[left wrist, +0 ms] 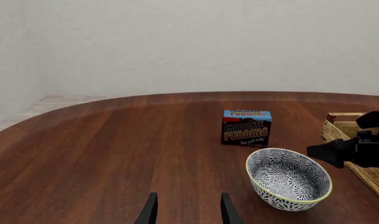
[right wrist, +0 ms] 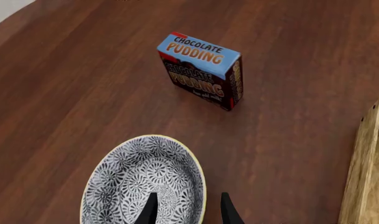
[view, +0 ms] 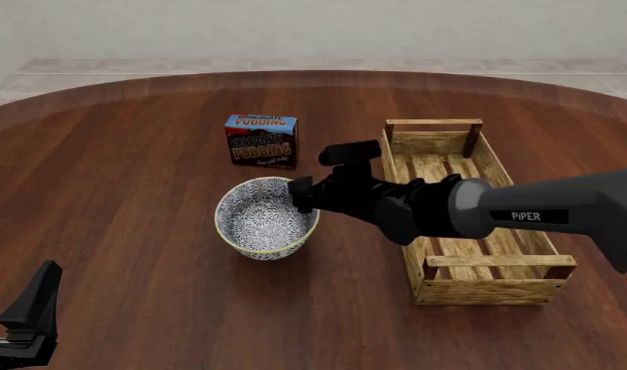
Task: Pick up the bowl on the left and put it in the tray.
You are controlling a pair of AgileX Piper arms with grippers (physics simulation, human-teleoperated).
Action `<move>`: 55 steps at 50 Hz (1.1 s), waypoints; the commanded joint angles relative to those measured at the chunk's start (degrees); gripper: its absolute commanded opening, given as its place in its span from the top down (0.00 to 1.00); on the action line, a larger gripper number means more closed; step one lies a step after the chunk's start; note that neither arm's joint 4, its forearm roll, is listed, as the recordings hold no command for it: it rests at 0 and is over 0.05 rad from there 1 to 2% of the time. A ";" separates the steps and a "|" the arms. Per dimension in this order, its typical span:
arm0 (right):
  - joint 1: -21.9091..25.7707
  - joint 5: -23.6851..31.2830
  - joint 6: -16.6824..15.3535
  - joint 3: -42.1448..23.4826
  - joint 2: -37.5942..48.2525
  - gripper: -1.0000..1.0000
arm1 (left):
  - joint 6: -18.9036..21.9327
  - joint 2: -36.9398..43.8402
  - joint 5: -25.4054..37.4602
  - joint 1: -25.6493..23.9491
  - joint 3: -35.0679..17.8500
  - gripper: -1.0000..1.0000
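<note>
The bowl [view: 264, 220], white with a dense blue floral pattern and a pale yellowish rim, stands upright on the table left of the tray [view: 445, 288], a long light-wood slatted crate. My right gripper [view: 316, 173] reaches in over the tray's left side and is open. In the right wrist view its fingers [right wrist: 150, 208] straddle the near wall of the bowl [right wrist: 133, 182], one inside and one outside. My left gripper [left wrist: 187, 211] is open with nothing between its fingers, low at the front left corner [view: 30, 314], far from the bowl [left wrist: 287, 177].
A chocolate pudding box [view: 261, 140] stands upright just behind the bowl, also seen as the pudding box [right wrist: 202, 70]. The tray's end [left wrist: 343, 127] shows past the right gripper [left wrist: 349, 140]. The round wooden table [view: 118, 193] ends at a tiled floor and pale wall.
</note>
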 commanded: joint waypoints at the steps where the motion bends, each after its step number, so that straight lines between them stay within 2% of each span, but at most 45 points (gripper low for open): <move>1: -0.23 -0.65 1.39 0.09 0.46 0.00 | 0.00 0.00 0.00 0.00 0.00 0.00; 23: -0.39 -1.95 2.30 0.16 1.94 0.00 | 0.00 0.00 0.00 0.00 0.00 0.00; 55: -0.45 -0.69 0.51 -2.42 4.82 0.00 | 0.00 0.00 0.00 0.00 0.00 0.00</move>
